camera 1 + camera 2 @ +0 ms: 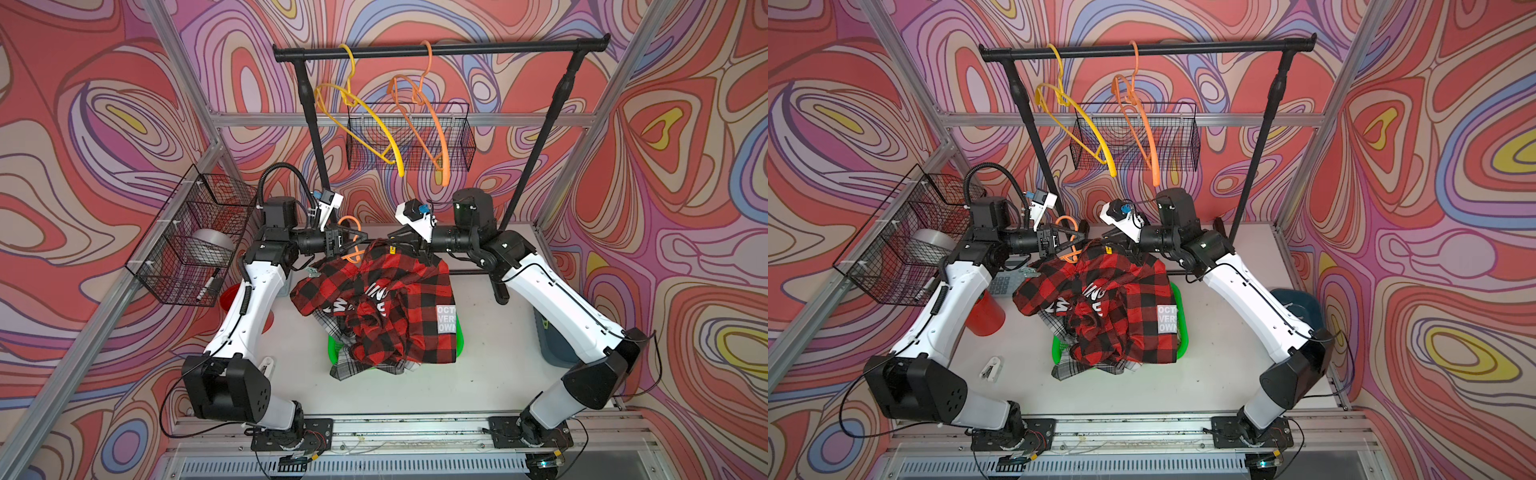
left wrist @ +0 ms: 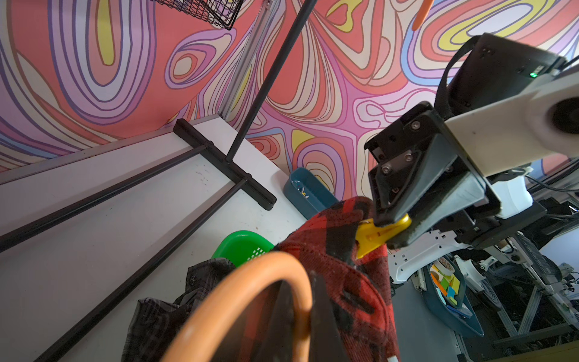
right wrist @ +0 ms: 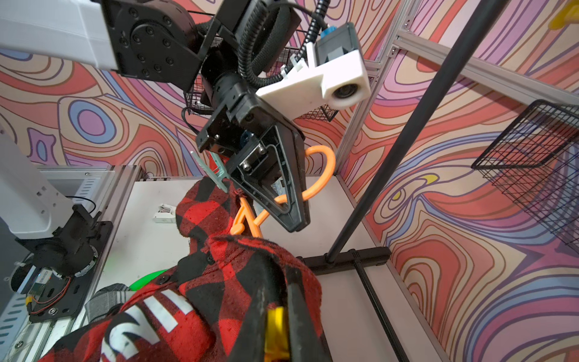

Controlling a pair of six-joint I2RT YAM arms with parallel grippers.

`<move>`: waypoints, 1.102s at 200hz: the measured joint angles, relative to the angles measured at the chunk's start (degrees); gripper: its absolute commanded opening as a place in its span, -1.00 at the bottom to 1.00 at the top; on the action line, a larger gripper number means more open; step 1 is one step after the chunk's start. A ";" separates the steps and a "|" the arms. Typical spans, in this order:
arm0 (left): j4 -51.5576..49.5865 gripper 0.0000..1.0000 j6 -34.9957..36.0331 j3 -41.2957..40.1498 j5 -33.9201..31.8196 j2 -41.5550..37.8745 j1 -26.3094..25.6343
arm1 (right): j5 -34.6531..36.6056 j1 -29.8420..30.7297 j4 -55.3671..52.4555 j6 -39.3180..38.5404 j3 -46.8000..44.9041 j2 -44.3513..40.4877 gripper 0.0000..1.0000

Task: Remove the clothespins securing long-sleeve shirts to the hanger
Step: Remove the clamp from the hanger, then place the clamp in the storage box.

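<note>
Pinching yellow clothespin point(image 2: 376, 235) in right gripper point(image 2: 396, 230), three o'clock of left gripper point(image 3: 296, 224) clamping orange hanger point(image 3: 331, 166). Probably next: pull it off red shirt point(image 1: 411, 332).

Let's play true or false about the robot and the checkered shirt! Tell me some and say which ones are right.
1. The right hand pinches a yellow clothespin. True.
2. The left hand holds a blue hanger. False: it grips an orange hanger.
3. Two bare hangers hang on the black rail. True: a yellow hanger and a second orange hanger.
4. The red-black shirt droops over a purple basket. False: it is a green basket.
5. A teal clothespin is clipped on the shirt too. True.
</note>
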 measured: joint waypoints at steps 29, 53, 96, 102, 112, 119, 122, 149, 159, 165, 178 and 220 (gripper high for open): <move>-0.13 -1.00 0.28 0.00 -1.09 0.00 0.00 | 2.10 0.00 -1.86 2.01 3.02 0.33 -1.00; -0.20 -1.00 0.50 0.00 -1.97 0.00 0.00 | 4.63 0.00 -1.57 4.37 3.50 -1.29 -1.00; 0.02 -1.00 0.50 -0.52 -3.52 -0.02 0.00 | 13.40 -0.76 -2.75 10.88 2.49 -7.69 -1.00; 0.02 -1.00 0.44 -0.74 -3.74 -0.02 0.00 | 15.02 -1.36 -2.75 12.35 0.98 -9.44 -1.00; 0.17 -1.00 0.35 -1.16 -4.13 -0.02 0.00 | 17.70 -2.80 -2.97 15.13 -2.23 -12.37 -1.00; 0.22 -1.00 0.17 -1.40 -4.42 -0.02 0.00 | 19.15 -4.11 -3.06 17.11 -4.61 -14.21 -1.00; 0.28 -1.00 0.07 -1.51 -4.55 -0.02 0.00 | 19.61 -4.87 -3.06 18.16 -5.88 -15.10 -1.00; 1.27 -1.00 -0.39 -2.23 -5.79 -0.13 0.00 | 23.37 -13.99 -4.83 27.28 -16.50 -19.65 -1.00; 1.66 -1.00 -0.57 -2.56 -6.25 -0.24 0.00 | 24.48 -18.05 -5.77 30.47 -19.91 -19.85 -1.00; 1.88 -1.00 -0.61 -2.80 -6.54 -0.35 0.00 | 24.81 -20.63 -6.08 32.39 -21.97 -19.80 -1.00; 2.36 -1.00 -0.92 -3.30 -7.17 -0.66 0.00 | 25.40 -25.66 -6.69 35.71 -25.75 -19.56 -1.00; 3.87 -1.00 -1.57 -5.64 -8.74 -2.19 0.00 | 29.49 -41.77 -4.85 44.30 -36.57 -19.02 -1.00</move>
